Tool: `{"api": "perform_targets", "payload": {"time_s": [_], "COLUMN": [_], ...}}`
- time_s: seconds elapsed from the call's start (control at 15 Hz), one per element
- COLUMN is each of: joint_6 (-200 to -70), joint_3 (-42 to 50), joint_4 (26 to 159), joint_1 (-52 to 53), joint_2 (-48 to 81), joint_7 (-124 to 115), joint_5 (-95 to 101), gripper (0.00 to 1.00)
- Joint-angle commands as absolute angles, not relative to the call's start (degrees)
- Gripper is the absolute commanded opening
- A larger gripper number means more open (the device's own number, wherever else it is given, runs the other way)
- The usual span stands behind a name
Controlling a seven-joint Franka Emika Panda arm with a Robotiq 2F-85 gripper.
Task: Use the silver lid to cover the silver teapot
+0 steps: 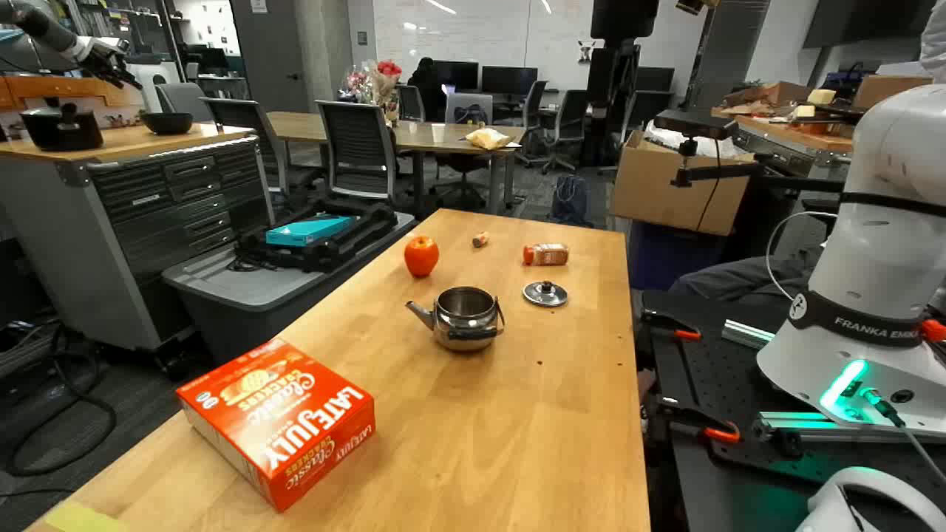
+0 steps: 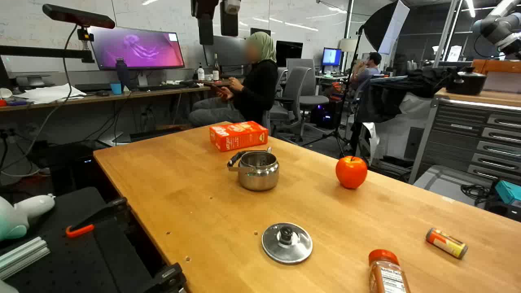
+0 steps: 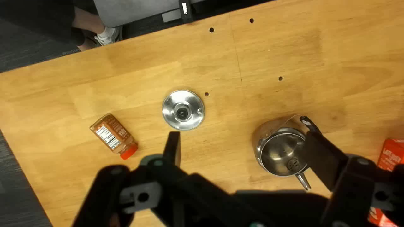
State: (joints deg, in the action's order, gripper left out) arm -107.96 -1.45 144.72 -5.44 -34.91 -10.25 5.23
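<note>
The silver lid [image 1: 545,295] lies flat on the wooden table with its dark knob up; it also shows in an exterior view [image 2: 287,243] and in the wrist view [image 3: 183,110]. The silver teapot [image 1: 465,329] stands upright and uncovered, its handle folded to one side; it shows too in an exterior view [image 2: 259,176] and in the wrist view [image 3: 281,154]. My gripper [image 3: 242,140] is open and empty, high above the table. In the wrist view its right finger hides part of the teapot, and its left fingertip shows just below the lid. Both exterior views show the gripper.
An orange-red apple [image 1: 421,257], a spice jar [image 2: 388,276] on its side and a small cylinder [image 2: 446,243] lie around the lid and teapot. A red cracker box [image 1: 277,421] lies beyond the teapot. The robot base [image 1: 850,355] stands beside the table edge.
</note>
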Motion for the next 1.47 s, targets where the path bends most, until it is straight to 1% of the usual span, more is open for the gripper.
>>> {"api": "perform_targets", "payload": {"time_s": [0.0, 0.73, 1.4], "joint_6": [-107.9, -107.9, -112.1], "joint_3": [-1.2, -1.2, 2.0], "joint_4": [144.5, 144.0, 138.0], "joint_1": [-5.2, -5.2, -5.7], "joint_2": [-34.9, -35.0, -22.1], "joint_7": [-10.4, -10.4, -9.6], "joint_5": [5.4, 5.4, 2.9], "gripper": [1.0, 1.0, 1.0]}}
